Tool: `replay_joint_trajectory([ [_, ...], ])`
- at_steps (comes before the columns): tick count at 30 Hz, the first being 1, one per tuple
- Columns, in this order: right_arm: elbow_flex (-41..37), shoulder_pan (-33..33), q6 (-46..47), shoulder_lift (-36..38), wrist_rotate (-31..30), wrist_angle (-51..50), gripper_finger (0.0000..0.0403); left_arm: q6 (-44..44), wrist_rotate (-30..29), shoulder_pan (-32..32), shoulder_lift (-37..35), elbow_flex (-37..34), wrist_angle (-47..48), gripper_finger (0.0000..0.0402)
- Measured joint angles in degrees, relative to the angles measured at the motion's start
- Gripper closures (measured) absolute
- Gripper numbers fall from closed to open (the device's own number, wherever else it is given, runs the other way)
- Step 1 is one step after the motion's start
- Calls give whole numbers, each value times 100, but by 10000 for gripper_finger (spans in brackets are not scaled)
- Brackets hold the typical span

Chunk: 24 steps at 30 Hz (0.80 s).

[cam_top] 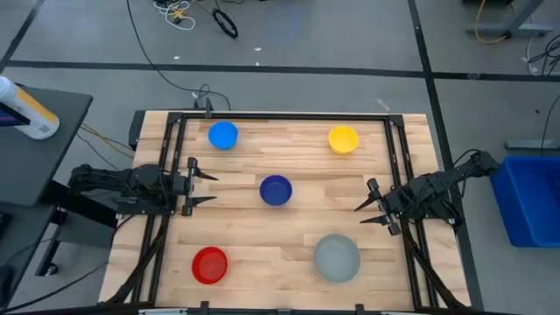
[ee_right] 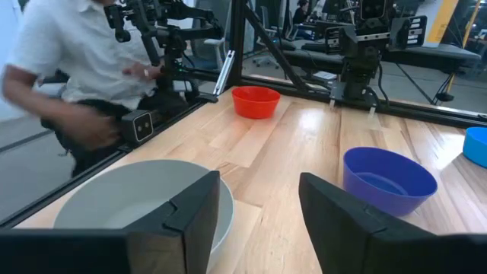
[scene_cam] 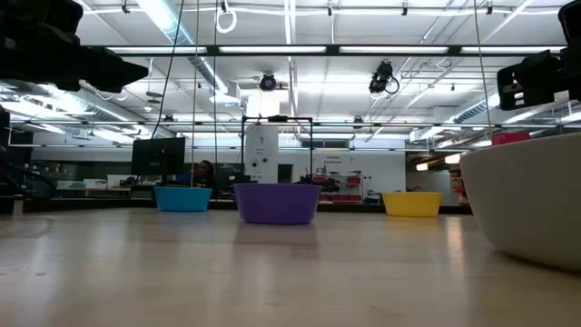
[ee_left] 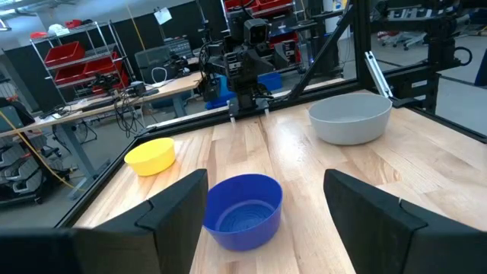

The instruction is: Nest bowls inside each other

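Observation:
Five bowls stand apart, upright on their bases on the wooden table point(cam_top: 289, 149): light blue point(cam_top: 223, 135) far left, yellow point(cam_top: 343, 139) far right, dark blue point(cam_top: 276, 190) in the middle, red point(cam_top: 210, 264) near left, and the larger pale grey one point(cam_top: 337, 257) near right. My left gripper point(cam_top: 203, 187) is open at the left edge, pointing level at the dark blue bowl point(ee_left: 243, 211). My right gripper point(cam_top: 370, 212) is open at the right edge, above the table beside the grey bowl point(ee_right: 144, 202); the dark blue bowl point(ee_right: 388, 179) lies ahead of it.
A black frame point(cam_top: 280, 115) runs around the table top. A person in a white shirt point(ee_right: 76, 53) moves just beyond the table's near edge, close to the red bowl point(ee_right: 255, 101). Bare wood lies between the bowls.

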<state>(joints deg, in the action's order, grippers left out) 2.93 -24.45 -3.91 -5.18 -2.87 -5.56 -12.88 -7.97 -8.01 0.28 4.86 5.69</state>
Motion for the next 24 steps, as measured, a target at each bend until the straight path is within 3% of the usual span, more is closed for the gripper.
replay_joint_trajectory([
  [19,-1,-2,33,0,-3,30,210,-282,-2,0,0,0,-7,129],
  [24,-1,-2,15,-1,-266,801,215,6,4,0,1,0,-9,129],
])
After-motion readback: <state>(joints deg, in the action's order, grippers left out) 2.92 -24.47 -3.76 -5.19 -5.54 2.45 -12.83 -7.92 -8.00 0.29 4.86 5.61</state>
